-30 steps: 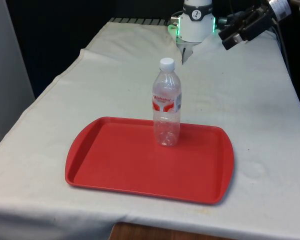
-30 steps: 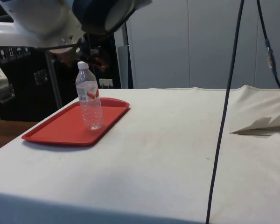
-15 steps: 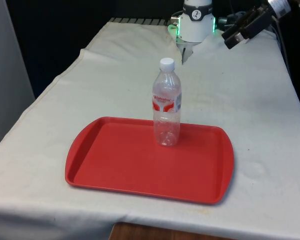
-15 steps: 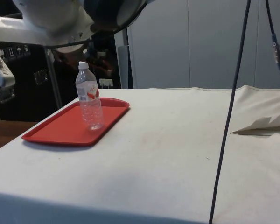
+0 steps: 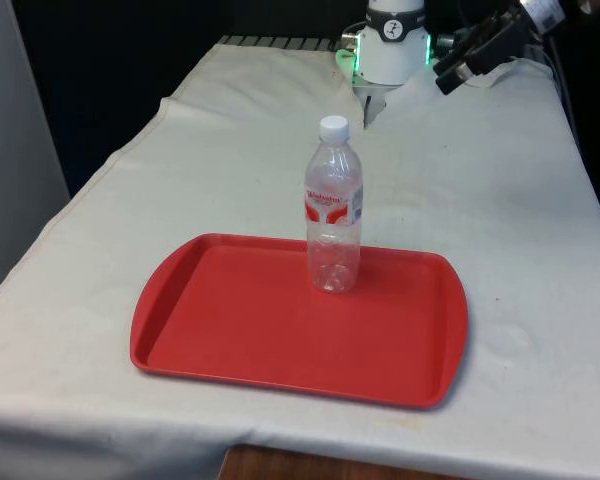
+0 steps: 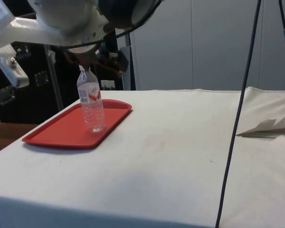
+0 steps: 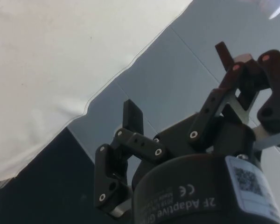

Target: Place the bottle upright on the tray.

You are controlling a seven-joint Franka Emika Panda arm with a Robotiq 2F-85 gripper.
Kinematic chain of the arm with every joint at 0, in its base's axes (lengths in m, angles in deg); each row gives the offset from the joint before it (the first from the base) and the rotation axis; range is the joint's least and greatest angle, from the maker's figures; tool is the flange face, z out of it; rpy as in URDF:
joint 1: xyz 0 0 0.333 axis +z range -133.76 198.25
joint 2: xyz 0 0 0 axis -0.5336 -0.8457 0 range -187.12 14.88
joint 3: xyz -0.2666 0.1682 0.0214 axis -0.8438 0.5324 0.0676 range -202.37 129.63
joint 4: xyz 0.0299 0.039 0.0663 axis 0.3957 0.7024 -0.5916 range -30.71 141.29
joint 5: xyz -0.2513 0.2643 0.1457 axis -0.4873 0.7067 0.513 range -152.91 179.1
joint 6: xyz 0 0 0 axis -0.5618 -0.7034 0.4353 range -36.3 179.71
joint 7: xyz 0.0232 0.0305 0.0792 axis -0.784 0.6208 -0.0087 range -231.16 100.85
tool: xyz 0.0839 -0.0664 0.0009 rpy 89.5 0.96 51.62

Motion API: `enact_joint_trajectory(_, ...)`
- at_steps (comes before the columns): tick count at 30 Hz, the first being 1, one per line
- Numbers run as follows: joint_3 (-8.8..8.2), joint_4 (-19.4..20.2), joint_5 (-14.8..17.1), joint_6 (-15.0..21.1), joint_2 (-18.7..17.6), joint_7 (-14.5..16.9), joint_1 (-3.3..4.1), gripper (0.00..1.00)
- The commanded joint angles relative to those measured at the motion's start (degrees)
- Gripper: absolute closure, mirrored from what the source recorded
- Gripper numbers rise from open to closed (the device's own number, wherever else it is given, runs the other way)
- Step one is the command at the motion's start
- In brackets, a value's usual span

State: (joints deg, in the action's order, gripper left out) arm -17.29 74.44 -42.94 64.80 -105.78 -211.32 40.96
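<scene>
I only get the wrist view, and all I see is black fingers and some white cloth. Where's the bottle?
Observer: The clear plastic bottle with a white cap and red label stands upright on the red plastic tray.
Operator: Is it in the middle of the tray?
Observer: No, it stands close to the tray's far edge, the one nearer the robot.
Operator: Is my gripper near it?
Observer: No. The black gripper hangs over the far end of the white-clothed table, at the front view's right, well apart from the bottle.
</scene>
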Motion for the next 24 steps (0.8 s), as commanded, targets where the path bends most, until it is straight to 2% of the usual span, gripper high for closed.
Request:
enact_joint_trajectory(1,-0.06,0.2,0.0,0.0,0.1,0.0,-0.06,0.0)
enact_joint_trajectory(2,-0.17,1.3,0.0,0.9,0.9,-0.1,-0.4,0.0)
enact_joint_trajectory(4,-0.34,1.8,-0.1,0.7,1.3,-0.1,-0.46,0.0)
enact_joint_trajectory(8,-0.97,3.4,-0.6,0.5,2.3,0.0,-0.46,0.0)
enact_joint_trajectory(9,-0.97,2.7,-0.4,-0.2,1.7,0.0,-0.23,0.0)
enact_joint_trajectory(10,-1.09,3.7,-0.7,0.3,2.5,0.0,-0.46,0.0)
enact_joint_trajectory(16,-1.55,5.8,-0.7,-0.1,3.8,-0.3,-0.52,0.0)
enact_joint_trajectory(17,-1.55,5.3,-0.7,-1.0,3.4,0.0,-0.29,0.0)
enact_joint_trajectory(18,-1.6,6.1,-0.6,0.0,4.0,-0.3,-0.57,0.0)
enact_joint_trajectory(24,-1.78,7.4,0.6,1.9,4.8,-1.1,-1.03,0.0)
